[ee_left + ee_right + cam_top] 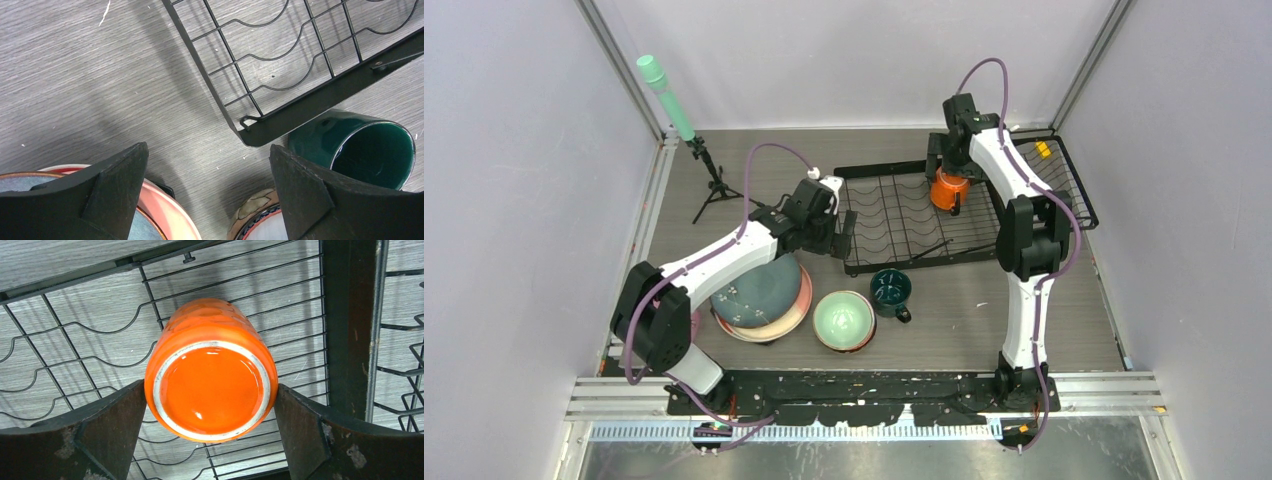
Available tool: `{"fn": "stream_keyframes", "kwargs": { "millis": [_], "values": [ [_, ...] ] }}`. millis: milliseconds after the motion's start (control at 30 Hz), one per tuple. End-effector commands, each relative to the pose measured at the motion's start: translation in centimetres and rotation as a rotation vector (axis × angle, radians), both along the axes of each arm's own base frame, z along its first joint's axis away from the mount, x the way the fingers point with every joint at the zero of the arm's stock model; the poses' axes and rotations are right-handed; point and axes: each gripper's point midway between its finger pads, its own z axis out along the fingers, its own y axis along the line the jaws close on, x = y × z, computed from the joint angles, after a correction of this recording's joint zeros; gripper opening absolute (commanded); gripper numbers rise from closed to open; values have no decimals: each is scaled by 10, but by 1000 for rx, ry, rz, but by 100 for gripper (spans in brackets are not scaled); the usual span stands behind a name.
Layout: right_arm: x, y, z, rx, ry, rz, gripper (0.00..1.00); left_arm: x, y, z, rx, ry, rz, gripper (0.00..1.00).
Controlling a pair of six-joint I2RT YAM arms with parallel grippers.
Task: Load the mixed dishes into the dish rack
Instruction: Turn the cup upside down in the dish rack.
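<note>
orange mug (211,372): smooth glossy glazed ceramic. dark teal mug (360,147): same gloss. dish rack (320,100): matt black coated wire. table (100,75): matt grey wood-grain.

left arm (724,255): low, stretched forward and toward the right, elbow bent | left gripper (207,150): pointing down, 2 fingers spread wide | right arm (1024,230): upright from base, folded at elbow, forearm angled far-left | right gripper (210,385): pointing down, 2 fingers spread wide
</note>
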Motion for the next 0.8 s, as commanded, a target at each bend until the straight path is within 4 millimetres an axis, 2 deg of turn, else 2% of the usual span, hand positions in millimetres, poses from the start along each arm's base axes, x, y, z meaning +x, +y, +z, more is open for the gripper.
{"fn": "stream_keyframes", "kwargs": {
  "millis": [0,100,267,367,433,467,500,533,567,633,667,767],
  "values": [
    [6,1,27,10,-66,6,100,1,-4,25,-38,-48,-26,94],
    [7,4,41,13,-98,6,100,2,-2,28,-25,-62,-30,96],
    [10,16,84,24,-206,54,100,9,7,36,14,-108,-20,100],
    [6,24,100,27,-240,83,100,15,16,37,33,-123,13,100],
    [-2,41,113,56,-282,110,100,17,18,37,8,-121,41,100],
    [-9,50,105,81,-264,131,100,18,17,38,-14,-124,49,100],
    [-13,66,112,102,-294,167,100,18,16,39,-31,-125,56,100],
    [-19,70,103,93,-274,187,100,18,14,40,-47,-128,57,100],
    [-25,80,106,91,-287,205,100,19,13,40,-55,-130,58,100],
    [-34,85,90,103,-258,196,100,19,13,42,-58,-129,65,100],
    [-34,95,87,150,-259,216,100,19,13,43,-57,-127,66,100],
    [-39,108,59,219,-207,201,100,18,13,44,-68,-119,77,100]
  ]
}}
